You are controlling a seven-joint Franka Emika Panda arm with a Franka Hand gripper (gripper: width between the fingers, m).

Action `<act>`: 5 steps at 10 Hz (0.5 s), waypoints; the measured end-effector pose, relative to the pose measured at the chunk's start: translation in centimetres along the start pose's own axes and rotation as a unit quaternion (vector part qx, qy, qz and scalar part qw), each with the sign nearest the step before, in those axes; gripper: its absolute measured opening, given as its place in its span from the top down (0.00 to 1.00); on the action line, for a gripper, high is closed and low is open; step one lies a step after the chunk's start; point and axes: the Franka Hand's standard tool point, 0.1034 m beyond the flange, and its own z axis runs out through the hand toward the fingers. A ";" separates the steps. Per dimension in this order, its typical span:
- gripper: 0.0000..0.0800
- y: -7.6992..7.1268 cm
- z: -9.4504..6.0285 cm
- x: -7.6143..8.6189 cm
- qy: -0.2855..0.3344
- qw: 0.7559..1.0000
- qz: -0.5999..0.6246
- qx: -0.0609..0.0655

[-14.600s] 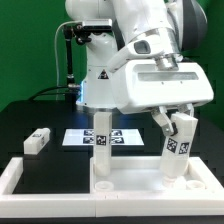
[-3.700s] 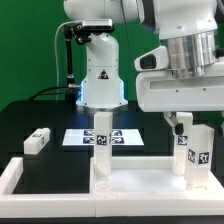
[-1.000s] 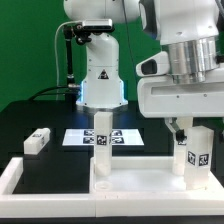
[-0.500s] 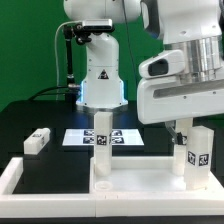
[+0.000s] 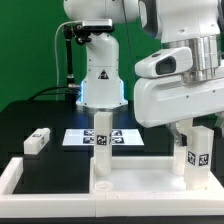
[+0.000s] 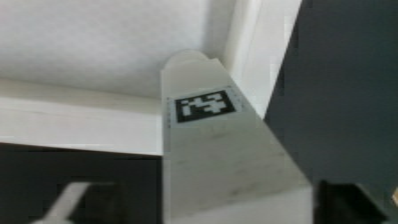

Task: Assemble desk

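The white tabletop (image 5: 140, 178) lies flat at the front. One white leg (image 5: 100, 140) stands upright on its corner at the exterior view's left. A second leg (image 5: 196, 155) stands upright on the corner at the exterior view's right. My gripper (image 5: 191, 132) comes down over this leg's top and is open around it. In the wrist view the same tagged leg (image 6: 222, 150) runs up between my dark fingers (image 6: 347, 205), my gripper (image 6: 222, 218) open around it, with the tabletop (image 6: 98, 40) beyond. A loose leg (image 5: 38, 141) lies on the black table at the exterior view's left.
The marker board (image 5: 120, 139) lies flat behind the tabletop. The low white border rail (image 5: 14, 180) runs along the front and up the side at the exterior view's left. The robot base (image 5: 100, 75) stands at the back.
My hand has turned about the upright leg at the exterior view's right and shifted slightly over the last seconds. The leg has gone from tilted to upright on its corner. Other parts have not moved.
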 end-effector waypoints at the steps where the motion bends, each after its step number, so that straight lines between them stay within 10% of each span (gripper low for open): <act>1: 0.45 0.1 0.0 0.0 0.000 1.000 0.030 -0.001; 2: 0.63 0.4 0.0 0.0 0.000 0.997 0.072 -0.002; 5: 0.63 0.8 -0.1 0.1 0.002 0.975 0.221 -0.002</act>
